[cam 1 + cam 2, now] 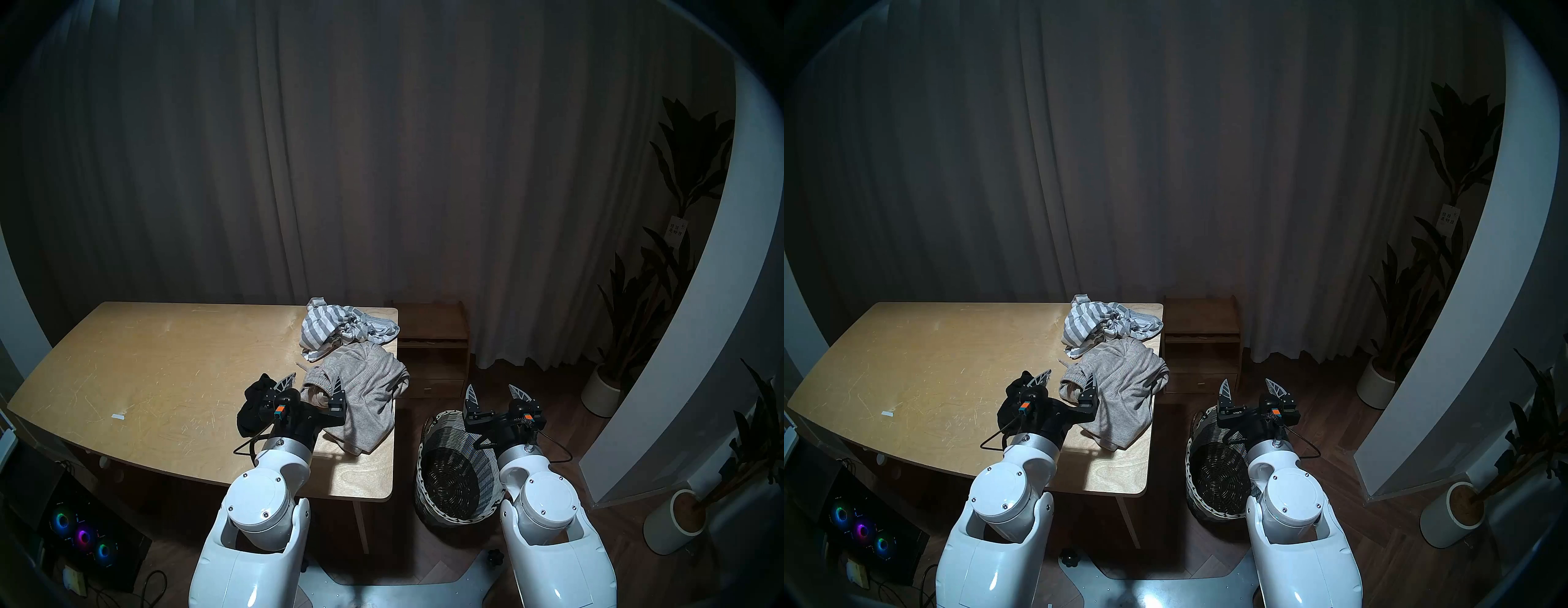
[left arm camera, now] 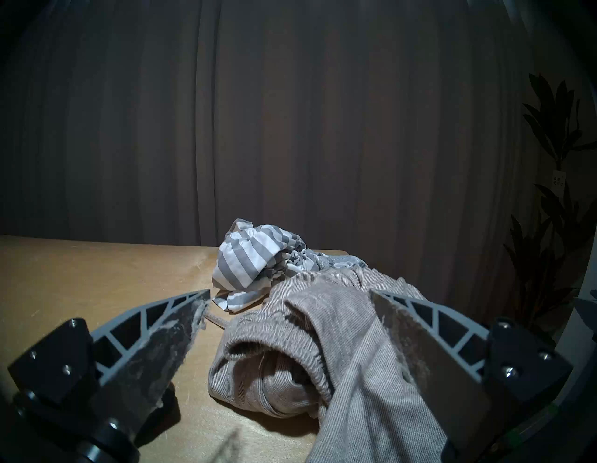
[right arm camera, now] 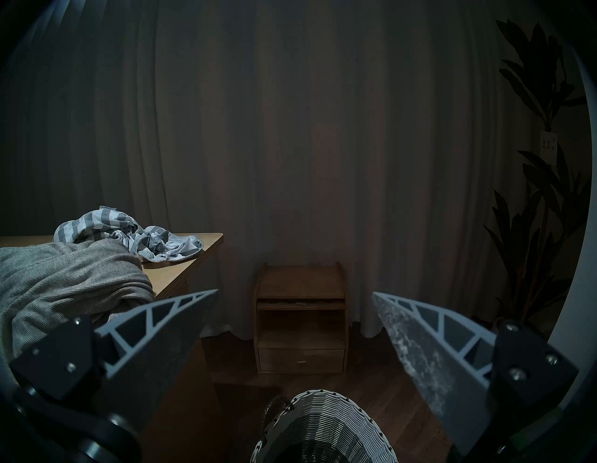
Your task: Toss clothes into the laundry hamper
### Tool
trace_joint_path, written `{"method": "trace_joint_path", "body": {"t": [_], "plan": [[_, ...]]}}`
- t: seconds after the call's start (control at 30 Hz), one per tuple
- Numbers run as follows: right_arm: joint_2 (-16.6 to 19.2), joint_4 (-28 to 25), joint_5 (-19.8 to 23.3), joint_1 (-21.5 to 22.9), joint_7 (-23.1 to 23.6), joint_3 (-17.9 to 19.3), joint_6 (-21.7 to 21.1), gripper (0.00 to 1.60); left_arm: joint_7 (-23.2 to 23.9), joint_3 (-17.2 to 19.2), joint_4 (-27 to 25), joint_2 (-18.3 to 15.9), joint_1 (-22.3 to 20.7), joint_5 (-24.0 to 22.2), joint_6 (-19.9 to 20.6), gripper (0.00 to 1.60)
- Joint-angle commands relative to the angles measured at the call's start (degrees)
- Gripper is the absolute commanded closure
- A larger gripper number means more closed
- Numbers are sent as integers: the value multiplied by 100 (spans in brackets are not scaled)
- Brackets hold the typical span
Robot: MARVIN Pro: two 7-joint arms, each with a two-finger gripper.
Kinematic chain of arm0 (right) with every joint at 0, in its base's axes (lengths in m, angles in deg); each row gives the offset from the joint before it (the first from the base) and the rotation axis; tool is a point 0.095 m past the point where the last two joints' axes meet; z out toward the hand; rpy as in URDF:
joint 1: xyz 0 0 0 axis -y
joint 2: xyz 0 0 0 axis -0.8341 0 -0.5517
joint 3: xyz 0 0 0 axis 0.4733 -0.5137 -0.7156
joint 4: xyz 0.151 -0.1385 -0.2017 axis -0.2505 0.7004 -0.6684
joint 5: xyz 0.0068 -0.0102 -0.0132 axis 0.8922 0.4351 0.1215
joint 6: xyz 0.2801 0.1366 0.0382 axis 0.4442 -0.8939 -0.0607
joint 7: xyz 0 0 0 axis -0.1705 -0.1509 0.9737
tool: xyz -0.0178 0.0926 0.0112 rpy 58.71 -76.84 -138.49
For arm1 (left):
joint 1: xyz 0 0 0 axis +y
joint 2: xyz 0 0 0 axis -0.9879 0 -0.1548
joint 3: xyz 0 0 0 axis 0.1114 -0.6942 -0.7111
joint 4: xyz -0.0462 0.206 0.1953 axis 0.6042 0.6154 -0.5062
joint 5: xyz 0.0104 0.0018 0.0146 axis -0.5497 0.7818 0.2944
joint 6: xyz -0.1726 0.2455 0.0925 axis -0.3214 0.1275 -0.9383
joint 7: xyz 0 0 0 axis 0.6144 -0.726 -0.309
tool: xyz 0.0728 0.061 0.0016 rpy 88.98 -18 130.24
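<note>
Three garments lie on the wooden table [image 1: 148, 361]. A small black piece [image 1: 254, 407] lies near the middle, partly hidden by my left gripper. A beige-grey knit top [image 1: 365, 395] [image 2: 323, 355] hangs over the table's right edge. A grey-and-white striped cloth [image 1: 343, 331] [image 2: 252, 258] lies at the far right corner. My left gripper [image 1: 314, 382] [image 2: 290, 297] is open and empty, just above the knit top's near left part. The woven wicker hamper [image 1: 454, 471] [image 3: 323, 430] stands on the floor right of the table, nothing in it. My right gripper [image 1: 494, 392] [image 3: 295, 296] is open and empty above the hamper's far rim.
A small wooden shelf unit [image 1: 432, 348] stands behind the hamper against the curtain. Potted plants in white pots [image 1: 674, 526] stand at the right by a white wall. A computer with coloured fans [image 1: 80, 535] sits on the floor at the left.
</note>
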Motion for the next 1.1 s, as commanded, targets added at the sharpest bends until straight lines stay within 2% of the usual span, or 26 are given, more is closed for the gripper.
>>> {"method": "trace_joint_path", "body": {"t": [0.0, 0.03, 0.1, 0.2, 0.3, 0.37, 0.43, 0.5, 0.7, 0.73, 0.77, 0.8, 0.87, 0.93, 1.07], "plan": [[1, -105, -3, 24, 1, -2, 24, 0, -464, 306, -619, -251, -15, 651, 670, 0], [1, -105, -3, 24, 1, -2, 24, 0, -540, 338, -576, -327, -68, 832, 862, 0], [1, -102, -3, 25, 1, -2, 25, 0, -669, 440, -283, -520, -210, 1172, 998, 0], [1, -104, -3, 24, 1, -2, 26, 0, -763, 727, 39, -525, -415, 1186, 1304, 0], [1, -113, -3, 19, 1, -2, 23, 0, -740, 884, 102, -520, -535, 1122, 1484, 0], [1, -115, -3, 18, 1, -2, 22, 0, -471, 1052, 8, -412, -566, 663, 1518, 0], [1, -113, -3, 19, 1, -2, 23, 0, -283, 1115, -63, -404, -570, 475, 1517, 0], [1, -107, -2, 22, 1, -2, 25, 0, -24, 1205, -135, -284, -588, 57, 1534, 0], [1, -101, -2, 26, 1, -2, 26, 0, 637, 1568, -152, -105, -691, -1112, 1878, 0], [1, -104, -2, 24, 0, -2, 26, 0, 674, 1557, -176, -205, -663, -1197, 1977, 0], [2, -111, -2, 20, 0, -2, 24, 0, 911, 1599, -189, -340, -639, -1246, 2143, 0], [2, -115, -2, 18, 0, -2, 22, 0, 903, 1571, -182, -444, -621, -1317, 2210, 0], [2, -122, -3, 14, 0, -3, 18, 0, 1042, 1547, -95, -662, -622, -1046, 2353, 0], [2, -123, -3, 14, 0, -3, 17, 0, 1018, 1491, 21, -831, -625, -839, 2265, 0], [2, -124, -3, 13, 0, -3, 16, 0, 1296, 1617, 185, -891, -679, -1045, 2159, 0]]}}
